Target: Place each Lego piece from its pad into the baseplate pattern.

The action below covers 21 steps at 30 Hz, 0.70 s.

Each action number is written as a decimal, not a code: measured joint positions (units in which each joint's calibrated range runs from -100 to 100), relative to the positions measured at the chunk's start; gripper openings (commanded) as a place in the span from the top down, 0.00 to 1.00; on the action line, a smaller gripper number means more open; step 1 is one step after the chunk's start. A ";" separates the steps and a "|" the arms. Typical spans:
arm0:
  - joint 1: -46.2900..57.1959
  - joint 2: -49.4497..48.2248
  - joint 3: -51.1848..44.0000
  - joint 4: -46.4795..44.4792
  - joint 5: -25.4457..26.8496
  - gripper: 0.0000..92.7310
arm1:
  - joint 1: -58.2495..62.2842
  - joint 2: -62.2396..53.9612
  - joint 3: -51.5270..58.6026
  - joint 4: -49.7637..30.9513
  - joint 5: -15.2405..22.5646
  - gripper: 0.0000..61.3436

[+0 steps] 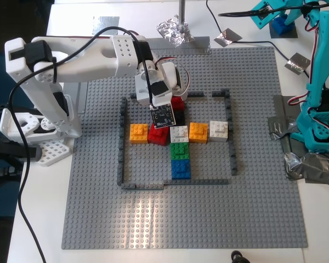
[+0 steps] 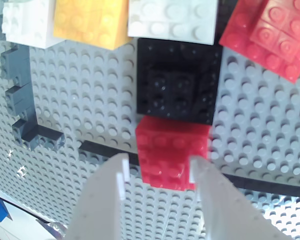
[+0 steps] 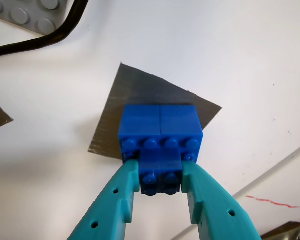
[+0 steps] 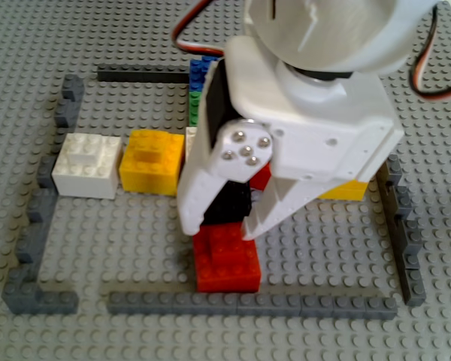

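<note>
crumpled foil lump — tape scraps, cable

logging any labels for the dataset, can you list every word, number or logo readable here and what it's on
No readable text in any view.
Small circuit board on the white arm: markings too small and blurred to read.
Bricks, such as the red brick and the blue brick: stud tops show no legible lettering.
Grey studded plate, tape patch and the teal arm: no labels visible.
</note>
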 measured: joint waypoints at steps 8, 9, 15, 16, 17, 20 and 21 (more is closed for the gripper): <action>-2.81 -5.24 4.29 4.96 -0.05 1.00 | -0.09 0.00 -0.10 0.24 0.00 0.74; -2.81 -6.26 5.07 4.78 -0.05 1.00 | -0.09 0.00 -0.10 0.56 0.10 0.75; -5.48 -13.19 10.63 5.22 -0.05 1.00 | -0.09 0.09 -1.74 3.38 1.12 0.74; -6.22 -15.38 12.59 5.65 -0.05 1.00 | -0.09 -0.43 -2.80 4.59 1.51 0.75; -6.59 -16.06 12.78 5.13 -0.05 1.00 | -0.09 -0.69 -3.19 5.07 1.76 0.78; -8.95 -19.95 16.68 5.74 -0.05 1.00 | -0.09 -3.28 -4.55 7.24 2.69 0.88; -9.77 -21.39 17.76 5.22 -0.05 1.00 | -0.45 -4.40 -5.03 8.13 3.03 0.98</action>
